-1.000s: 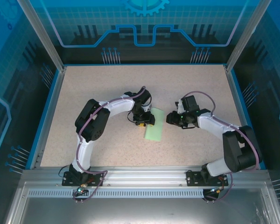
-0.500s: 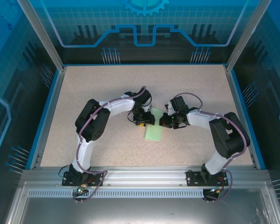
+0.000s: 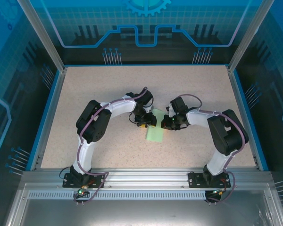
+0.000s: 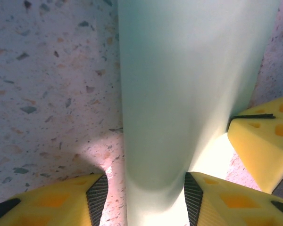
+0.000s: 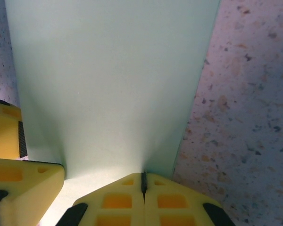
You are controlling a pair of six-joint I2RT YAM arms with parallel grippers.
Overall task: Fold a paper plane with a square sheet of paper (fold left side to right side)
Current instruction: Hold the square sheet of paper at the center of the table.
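Right fingers [image 5: 142,188]: pressed together at right long edge of square sheet of paper [image 3: 155,133], apparently pinching it; contact line shadowed. Left fingers [image 4: 97,194]: spread, straddling raised curved hump of sheet. Sheet: plain narrow rectangle near centre of table [image 3: 108,89], long axis near–far, far end tilted slightly right. Visible edges straight. Open speckled surface on all sides; blue border well apart.

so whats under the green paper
The paper lies on the speckled table, which shows all round it. Anything directly beneath it, such as a second folded layer, is covered and cannot be seen.
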